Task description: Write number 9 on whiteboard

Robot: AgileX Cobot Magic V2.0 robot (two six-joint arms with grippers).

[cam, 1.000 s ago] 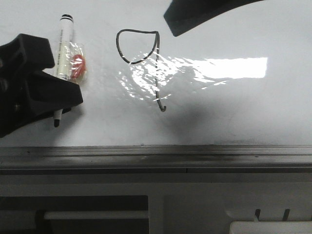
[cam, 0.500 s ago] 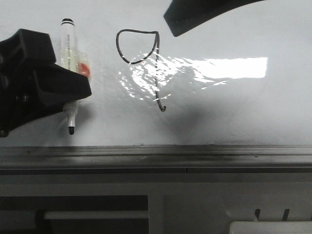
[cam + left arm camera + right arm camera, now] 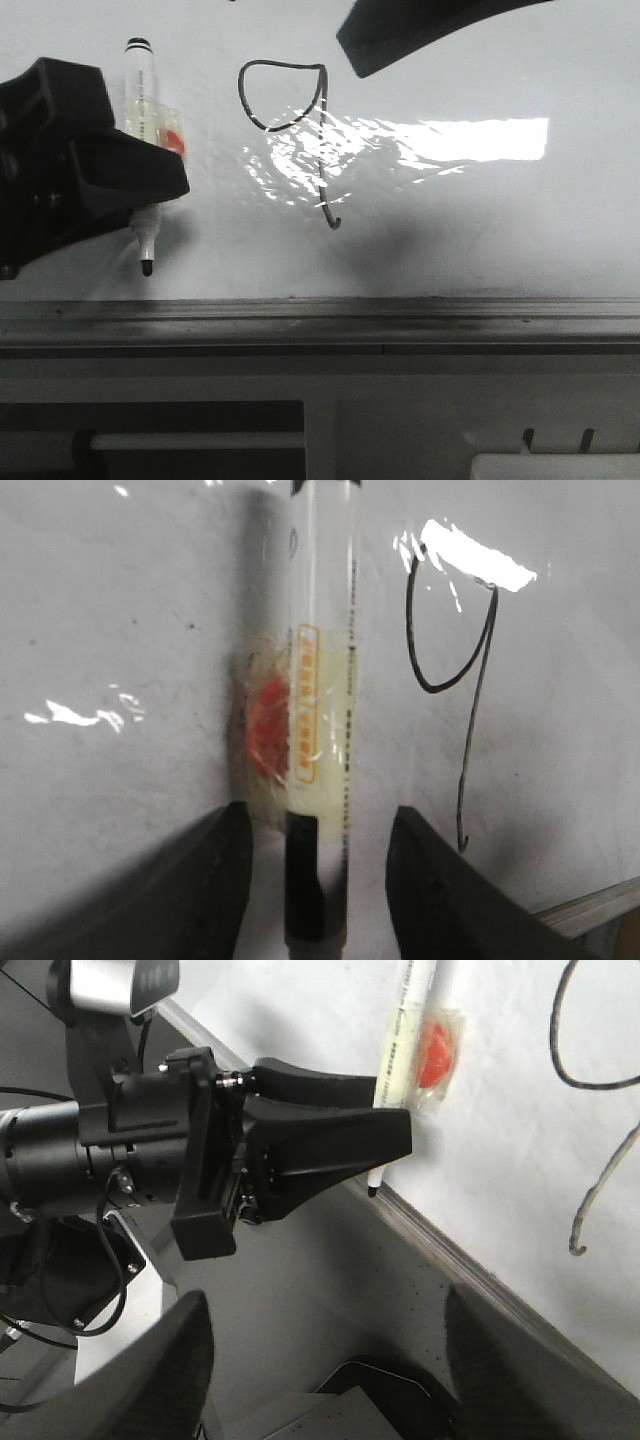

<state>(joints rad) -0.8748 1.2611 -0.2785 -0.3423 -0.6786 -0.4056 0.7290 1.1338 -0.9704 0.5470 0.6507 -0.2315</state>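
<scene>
Item: the number 9 (image 3: 292, 135). Thin dark line figure, a rounded loop closed against a long straight stem that ends in a small hook. It lies on the upper middle of the whiteboard (image 3: 480, 230), partly under the bright glare patch. Loop and stem read as joined in the front and left wrist views. Judged complete as a digit (somewhat D-shaped in the loop, but legible).

Item: whiteboard. Glossy white, lying flat, grey metal rim (image 3: 400, 320) along its near edge. Faint smudges; no other writing seen.

Item: marker (image 3: 141, 130). White barrel, dark cap end pointing away from the camera, dark tip (image 3: 146, 266) toward the rim. A clear wrapper with a red blob (image 3: 174, 140) clings to the barrel. The tip stands well to the left of the figure, not touching any line.

Item: left hand (image 3: 120, 200). Its two fingers sit either side of the marker's lower barrel in the left wrist view, with a gap showing on each side; whether it grips or merely straddles the marker, I cannot tell.

Item: right hand (image 3: 400, 35). Only a dark part enters at the top of the front view, above and right of the figure; its fingers appear spread wide in the right wrist view, holding nothing.

Status: writing appears done. Remaining, at most, setting the marker down and clearing the arm.
</scene>
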